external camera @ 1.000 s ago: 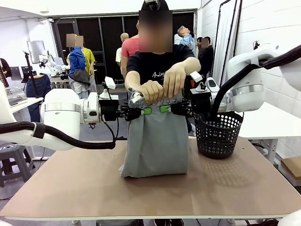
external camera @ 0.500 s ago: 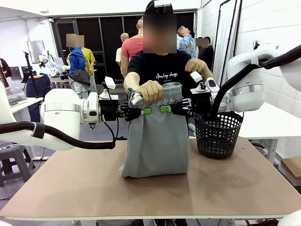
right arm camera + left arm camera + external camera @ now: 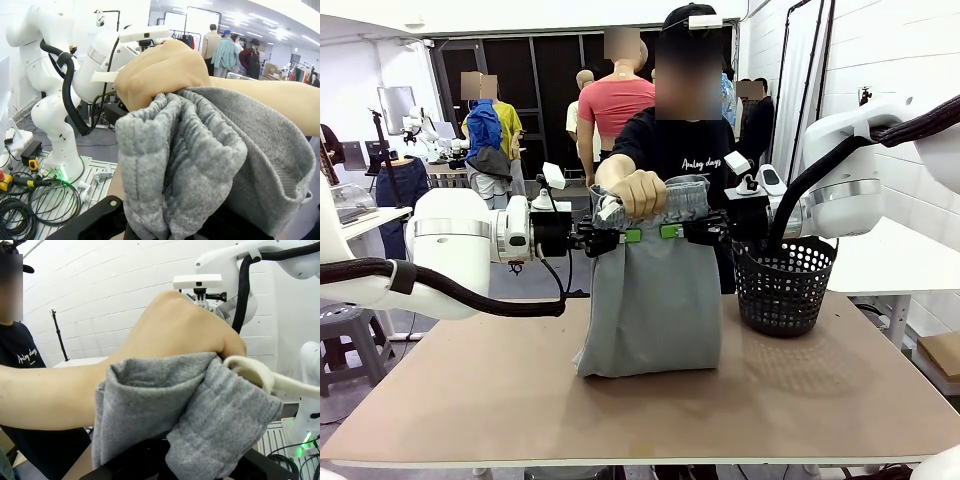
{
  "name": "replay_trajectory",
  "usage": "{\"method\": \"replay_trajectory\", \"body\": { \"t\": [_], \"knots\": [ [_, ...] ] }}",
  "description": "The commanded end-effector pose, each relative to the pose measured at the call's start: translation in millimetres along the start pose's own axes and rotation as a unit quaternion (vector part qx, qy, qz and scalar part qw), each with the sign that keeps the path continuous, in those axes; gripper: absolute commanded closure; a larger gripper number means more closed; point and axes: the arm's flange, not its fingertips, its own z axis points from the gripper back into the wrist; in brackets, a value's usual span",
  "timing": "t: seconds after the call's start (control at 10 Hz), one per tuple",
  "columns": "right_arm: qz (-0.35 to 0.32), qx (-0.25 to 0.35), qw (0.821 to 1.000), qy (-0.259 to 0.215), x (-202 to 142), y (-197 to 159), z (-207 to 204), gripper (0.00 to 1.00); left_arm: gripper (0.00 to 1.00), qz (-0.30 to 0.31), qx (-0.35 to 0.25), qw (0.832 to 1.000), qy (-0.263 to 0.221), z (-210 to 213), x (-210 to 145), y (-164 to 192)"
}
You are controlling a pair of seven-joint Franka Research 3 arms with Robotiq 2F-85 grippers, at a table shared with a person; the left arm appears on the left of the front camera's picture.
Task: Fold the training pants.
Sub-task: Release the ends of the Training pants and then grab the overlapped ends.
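Pants hang upright over the middle of the table, with the lower end flat and straight. The left gripper comes in level from picture left and the right gripper from picture right. Both have their jaws clamped on the pants' top edge, green pads pressed to the cloth, tips near each other. A person's hand, a closed fist, grips the waistband just above the left gripper. A basket of black open mesh, round and tapering down, stands on the table just right of the pants, under the right arm, with a narrow gap to the cloth. The person stands at the far edge directly behind the pants, which cover the body below the chest. The front view gives the full hang and the table contact. In the left wrist view, fist and bunched cloth block the gripper's own fingers. A flat white drawstring runs out from under the fist, and the right arm is behind. The right wrist view shows the fist from the opposite side and the waistband crumpled in thick gathers. Beyond it are the left arm and loose cables on the floor. The cloth is a light grey soft knit, finely ribbed at the elastic, and falls in smooth long folds below.
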Motion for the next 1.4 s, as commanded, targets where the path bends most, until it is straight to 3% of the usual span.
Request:
{"method": "replay_trajectory", "body": {
  "t": [0.0,1.3],
  "knots": [
    [0.003,0.004,1.000,-0.006,0.5,4.4,0.9,1.00,1.00,0.005,0.007,1.000,-0.004,-0.5,3.3,-1.2],
    [0.000,0.000,1.000,0.000,-0.1,0.0,0.0,1.00,1.00,0.000,0.000,1.000,0.000,0.1,0.1,0.0]
  ]
}}
